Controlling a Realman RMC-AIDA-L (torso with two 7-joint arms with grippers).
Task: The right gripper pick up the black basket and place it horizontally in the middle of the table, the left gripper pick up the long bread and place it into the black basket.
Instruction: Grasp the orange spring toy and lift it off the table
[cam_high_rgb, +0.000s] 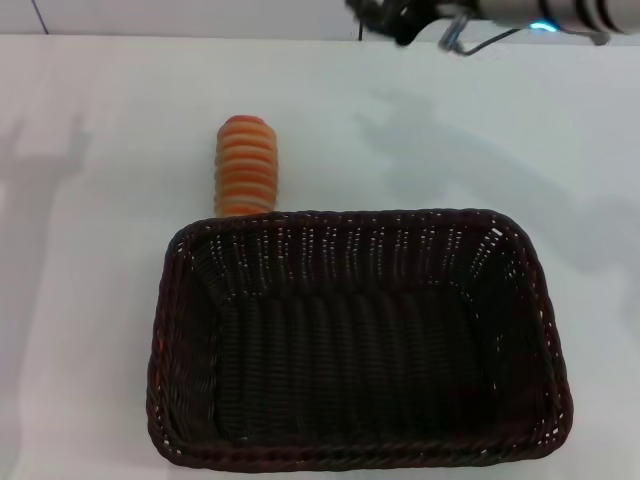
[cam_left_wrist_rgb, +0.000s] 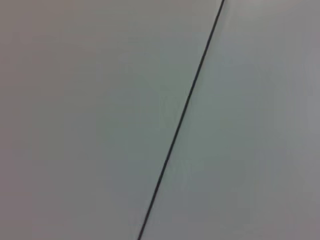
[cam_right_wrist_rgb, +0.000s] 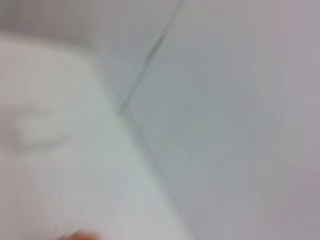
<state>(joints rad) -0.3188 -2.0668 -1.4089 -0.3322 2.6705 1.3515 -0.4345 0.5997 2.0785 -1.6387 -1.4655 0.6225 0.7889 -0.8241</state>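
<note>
The long bread (cam_high_rgb: 246, 166) is lying just behind the black basket (cam_high_rgb: 360, 350), looking light and squashable, best pinched across its sides, while the right gripper (cam_high_rgb: 400, 20) is hovering high, partly open.

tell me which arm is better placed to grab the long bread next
Hard to call. The long bread lies left of centre, just beyond the black basket, favouring the left arm, which is out of the head view. The right end effector sits at the far edge.

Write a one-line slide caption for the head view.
Empty black basket lies lengthwise across the white table, the long bread just behind its far rim, the right gripper raised at the far edge.
</note>
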